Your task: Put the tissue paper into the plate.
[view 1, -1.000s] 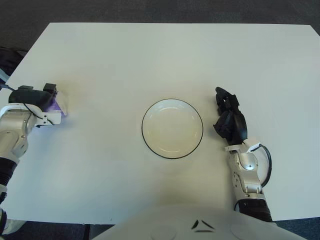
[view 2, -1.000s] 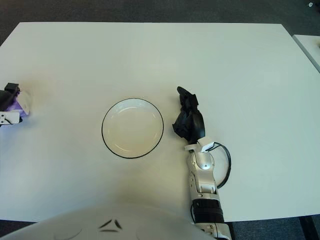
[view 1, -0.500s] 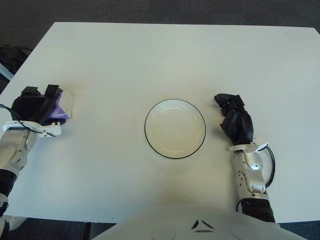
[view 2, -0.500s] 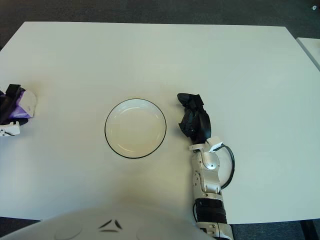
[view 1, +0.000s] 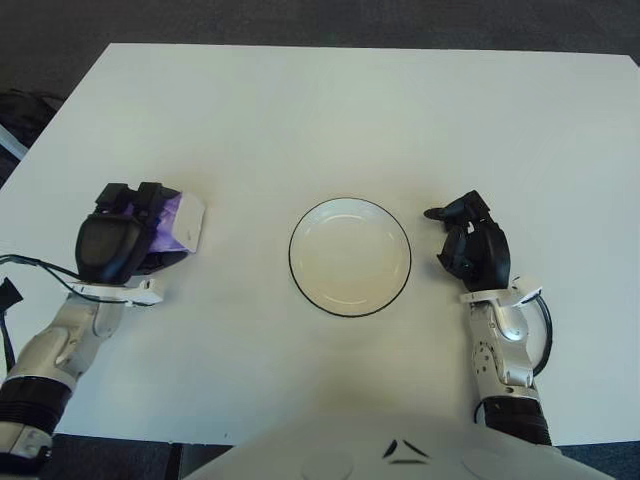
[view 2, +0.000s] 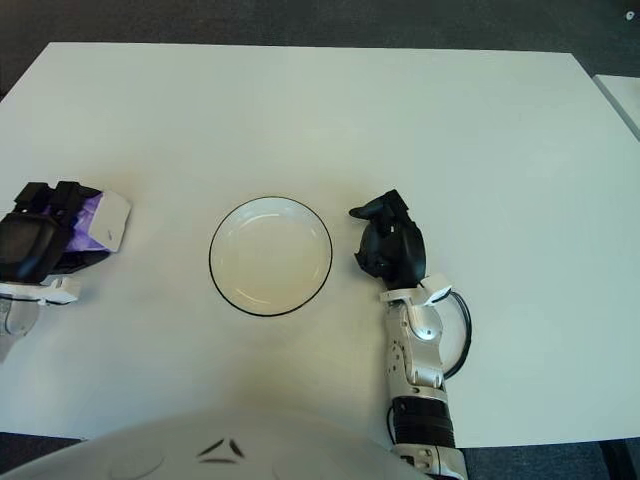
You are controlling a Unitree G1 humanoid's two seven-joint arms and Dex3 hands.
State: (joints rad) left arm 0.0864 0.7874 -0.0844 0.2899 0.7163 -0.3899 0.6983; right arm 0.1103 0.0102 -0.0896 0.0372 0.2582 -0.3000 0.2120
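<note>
A white plate with a dark rim (view 1: 349,209) sits on the white table, with nothing in it. My left hand (view 1: 122,240) is to the left of the plate, its black fingers curled around a purple and white tissue pack (view 1: 180,222), (view 2: 104,220) that sticks out on the plate side. My right hand (view 1: 472,246), (view 2: 390,245) shows just right of the plate, fingers curled with nothing in them.
The white table (view 1: 330,110) stretches wide behind the plate; its far edge and dark floor lie at the top. My own white torso (view 1: 400,450) fills the bottom edge.
My left hand has moved right, toward the plate, carrying the tissue pack. My right hand has curled its fingers in and drawn back slightly.
</note>
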